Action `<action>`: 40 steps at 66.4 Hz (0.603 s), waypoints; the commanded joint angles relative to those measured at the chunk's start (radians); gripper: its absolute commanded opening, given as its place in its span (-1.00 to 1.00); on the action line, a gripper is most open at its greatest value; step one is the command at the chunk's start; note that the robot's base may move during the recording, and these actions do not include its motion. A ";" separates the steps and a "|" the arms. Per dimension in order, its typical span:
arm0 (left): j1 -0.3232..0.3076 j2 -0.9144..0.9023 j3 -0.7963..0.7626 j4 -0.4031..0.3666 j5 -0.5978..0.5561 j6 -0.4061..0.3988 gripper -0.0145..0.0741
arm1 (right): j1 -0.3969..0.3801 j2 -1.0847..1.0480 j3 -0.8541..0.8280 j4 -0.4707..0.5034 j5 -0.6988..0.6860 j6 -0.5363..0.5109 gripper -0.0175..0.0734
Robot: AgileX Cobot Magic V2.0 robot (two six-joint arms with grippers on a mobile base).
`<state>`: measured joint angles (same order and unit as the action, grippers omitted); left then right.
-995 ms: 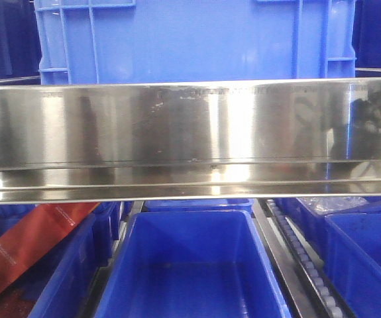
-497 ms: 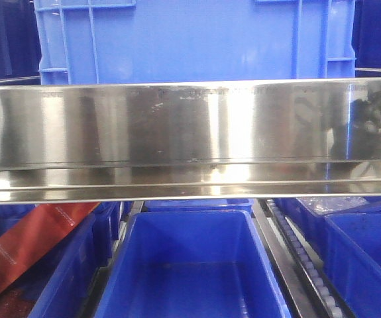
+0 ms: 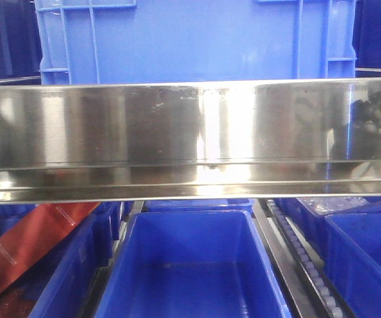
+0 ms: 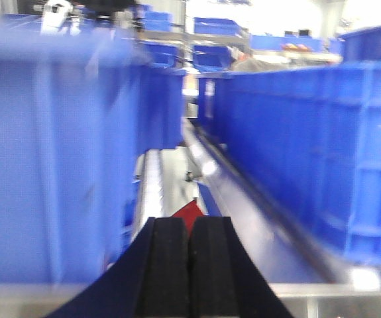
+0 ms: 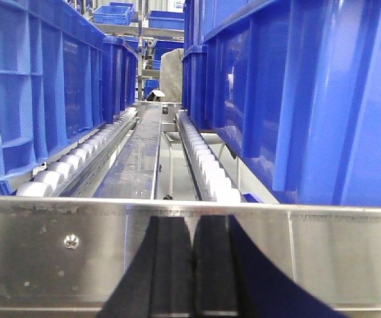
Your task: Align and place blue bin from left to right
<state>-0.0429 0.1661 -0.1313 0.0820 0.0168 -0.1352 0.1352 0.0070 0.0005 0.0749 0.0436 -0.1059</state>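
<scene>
A blue bin (image 3: 197,40) stands on the upper shelf behind the steel front rail (image 3: 190,126), filling the top middle of the front view. Neither gripper shows in that view. In the left wrist view my left gripper (image 4: 190,222) is shut with nothing between its pads, pointing down the gap between a blurred blue bin on the left (image 4: 51,152) and another on the right (image 4: 296,146). My right gripper (image 5: 191,220) is shut and empty too, low in front of the steel rail (image 5: 57,252), facing the gap between two blue bins (image 5: 38,86) (image 5: 296,99). No bin is touched.
Roller tracks (image 5: 203,165) run back along the shelf between the bins. Below the rail sit more blue bins, one open in the middle (image 3: 190,265) and one at the right (image 3: 366,258). A red flat pack (image 3: 24,248) lies in the lower left bin. Stacked bins stand far behind (image 5: 120,13).
In the front view the blue bin and rail stay where they were. Only the reflections on the steel rail shift slightly.
</scene>
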 commanded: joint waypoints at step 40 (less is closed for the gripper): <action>0.014 -0.166 0.131 -0.017 0.024 0.006 -0.92 | -0.004 -0.007 -0.001 0.002 -0.009 -0.005 -0.79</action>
<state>-0.0302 0.0069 0.0024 0.0716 0.0553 -0.1315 0.1352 0.0070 0.0005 0.0749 0.0436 -0.1059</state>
